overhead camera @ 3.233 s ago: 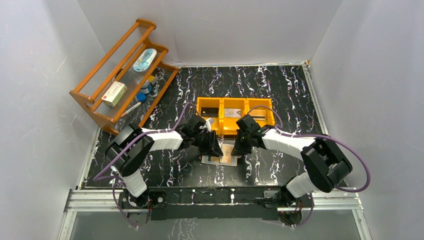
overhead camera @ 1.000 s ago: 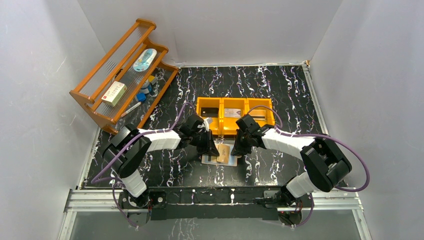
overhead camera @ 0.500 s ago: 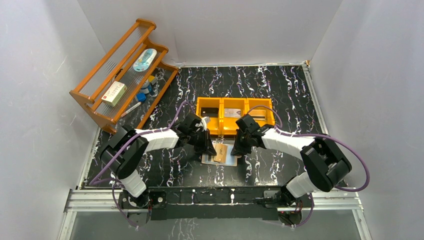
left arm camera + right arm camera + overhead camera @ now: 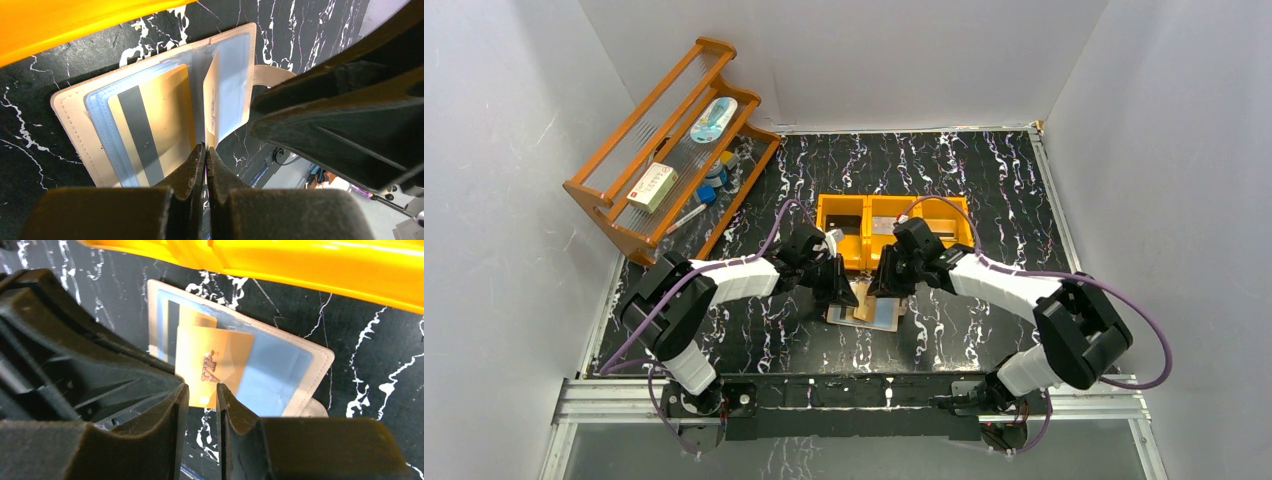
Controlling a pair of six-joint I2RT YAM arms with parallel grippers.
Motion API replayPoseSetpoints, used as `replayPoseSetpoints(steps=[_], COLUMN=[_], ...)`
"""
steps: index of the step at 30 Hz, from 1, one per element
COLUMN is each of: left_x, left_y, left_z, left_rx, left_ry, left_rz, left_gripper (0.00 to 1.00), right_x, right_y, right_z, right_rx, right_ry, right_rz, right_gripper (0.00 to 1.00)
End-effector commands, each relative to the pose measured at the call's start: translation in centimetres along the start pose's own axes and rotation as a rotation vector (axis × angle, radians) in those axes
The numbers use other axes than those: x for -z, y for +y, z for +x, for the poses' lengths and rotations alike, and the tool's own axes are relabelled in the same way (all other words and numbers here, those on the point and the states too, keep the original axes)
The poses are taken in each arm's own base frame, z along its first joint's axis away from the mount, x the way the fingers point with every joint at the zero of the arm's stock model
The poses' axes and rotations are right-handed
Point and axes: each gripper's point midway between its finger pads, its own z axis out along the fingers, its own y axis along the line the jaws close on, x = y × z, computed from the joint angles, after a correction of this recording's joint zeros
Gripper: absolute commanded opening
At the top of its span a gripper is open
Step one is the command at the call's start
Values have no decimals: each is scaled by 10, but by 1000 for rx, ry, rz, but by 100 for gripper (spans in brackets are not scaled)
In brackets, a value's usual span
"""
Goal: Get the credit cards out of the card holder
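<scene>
The left gripper (image 4: 205, 149) had its two fingers pressed tight together on the bottom edge of a gold card. It held that card up on its edge. The right gripper (image 4: 202, 390) had just a small gap between its fingers. The low edge of the same gold card (image 4: 215, 360) showed in that gap, but I could not tell if the fingers touched it.

That gold card had a little picture on it and stood up in the left gripper. I could not tell how far out of the sleeve it had come.

Under both grippers lay the card holder (image 4: 70, 107). It was open and flat on the black table (image 4: 984, 170), just beside the orange tray (image 4: 325, 270) and between the two arms. A striped card (image 4: 150, 125) — gold with a grey band — lay flat inside a sleeve on one half of the holder.

The job did not look finished. At least these two cards were with the holder, and the striped one was fully tucked in. The tray had some flat things in its boxes, but they were too small to name. What seemed left was to slide the standing card free — then the striped one.
</scene>
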Motion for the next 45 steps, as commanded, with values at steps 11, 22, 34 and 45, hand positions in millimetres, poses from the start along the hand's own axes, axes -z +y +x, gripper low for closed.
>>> replayPoseSetpoints(steps=[11, 22, 34, 45], left_x=[-4, -4, 41, 97], left_y=[-15, -2, -24, -63], left_z=[2, -1, -22, -55], left_rx=[37, 20, -92, -130], left_ry=[26, 13, -124, -284], left_rz=[111, 26, -24, 144], left_gripper=[19, 0, 0, 0], right_x=[-30, -24, 18, 77], right_y=[-41, -41, 2, 57], right_z=[34, 26, -19, -71], right_rx=[-102, -98, -30, 92], right_ry=[108, 64, -133, -390], right_rz=[112, 132, 9, -269], right_gripper=[36, 33, 53, 74])
